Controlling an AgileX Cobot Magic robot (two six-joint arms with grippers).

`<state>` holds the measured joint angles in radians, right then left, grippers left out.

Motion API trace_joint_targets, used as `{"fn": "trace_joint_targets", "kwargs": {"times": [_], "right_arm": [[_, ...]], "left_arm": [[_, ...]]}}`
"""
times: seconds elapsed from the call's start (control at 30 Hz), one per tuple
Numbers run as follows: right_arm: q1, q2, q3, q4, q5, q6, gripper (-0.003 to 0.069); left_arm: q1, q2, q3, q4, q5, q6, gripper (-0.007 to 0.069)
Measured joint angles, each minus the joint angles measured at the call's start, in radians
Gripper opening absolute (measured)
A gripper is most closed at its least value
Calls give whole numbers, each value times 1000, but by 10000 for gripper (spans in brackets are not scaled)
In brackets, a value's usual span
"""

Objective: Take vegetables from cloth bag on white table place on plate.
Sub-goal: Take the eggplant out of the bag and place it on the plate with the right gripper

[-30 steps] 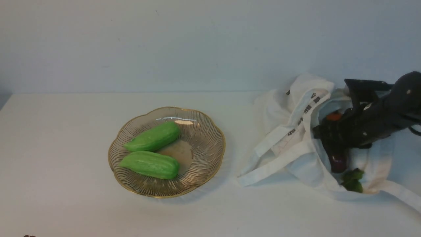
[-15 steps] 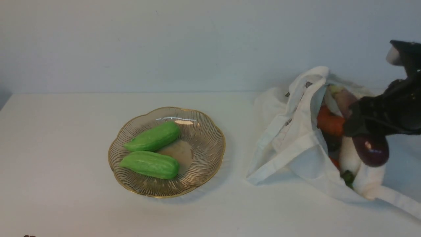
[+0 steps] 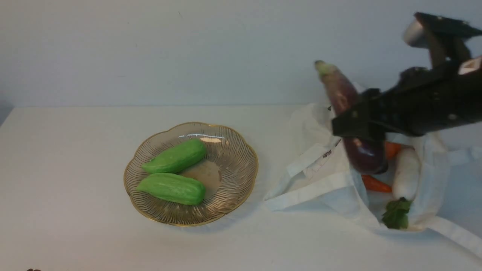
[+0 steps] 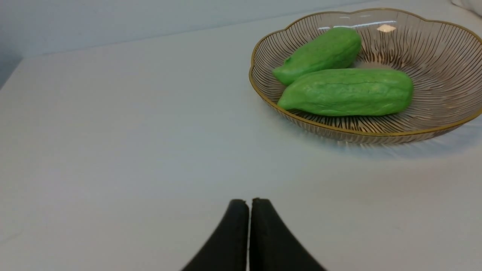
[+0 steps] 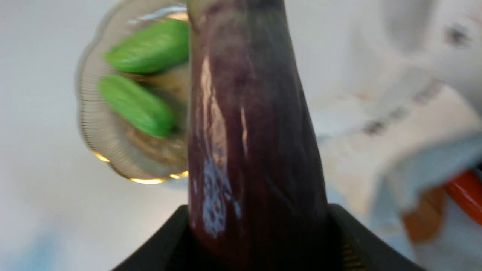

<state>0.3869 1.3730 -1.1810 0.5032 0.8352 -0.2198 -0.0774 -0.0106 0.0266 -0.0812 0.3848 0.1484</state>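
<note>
My right gripper (image 3: 357, 126) is shut on a long dark-purple eggplant (image 3: 348, 113) and holds it in the air above the cloth bag (image 3: 327, 169), stem end up and to the left. The eggplant fills the right wrist view (image 5: 248, 143) between the jaws. In the open bag lie orange carrots (image 3: 374, 183) and a white radish (image 3: 406, 177) with green leaves. The glass plate (image 3: 241, 165) with a gold rim sits left of the bag on the white table (image 3: 75, 169). My left gripper (image 4: 248, 205) is shut and empty, low over the table near the plate (image 4: 444, 49).
Two light-green ridged gourds (image 3: 175, 156) (image 3: 171, 187) lie in the plate, also in the left wrist view (image 4: 346, 92). The bag's white straps (image 3: 301, 195) trail on the table toward the plate. A pale wall stands behind the table.
My right gripper has lifted out of the bag with the eggplant and moved up and left. The bag's edge has slumped, showing the carrots and radish. The plate is unchanged.
</note>
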Motion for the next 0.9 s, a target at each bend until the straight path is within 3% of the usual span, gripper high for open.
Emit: {"fn": "trace_joint_targets", "kwargs": {"times": [0.03, 0.23, 0.4, 0.63, 0.7, 0.9], "right_arm": [[81, 65, -63, -1, -18, 0, 381], [228, 352, -289, -118, -40, 90, 381], [251, 542, -421, -216, -39, 220, 381], [253, 717, -555, -249, -21, 271, 383], [253, 746, -586, -249, -3, 277, 409], [253, 761, -634, -267, 44, 307, 631]], "left_arm": [[0, 0, 0, 0, 0, 0, -8], [0, 0, 0, 0, 0, 0, -8], [0, 0, 0, 0, 0, 0, -8], [0, 0, 0, 0, 0, 0, -8], [0, 0, 0, 0, 0, 0, -8], [0, 0, 0, 0, 0, 0, -8]]}}
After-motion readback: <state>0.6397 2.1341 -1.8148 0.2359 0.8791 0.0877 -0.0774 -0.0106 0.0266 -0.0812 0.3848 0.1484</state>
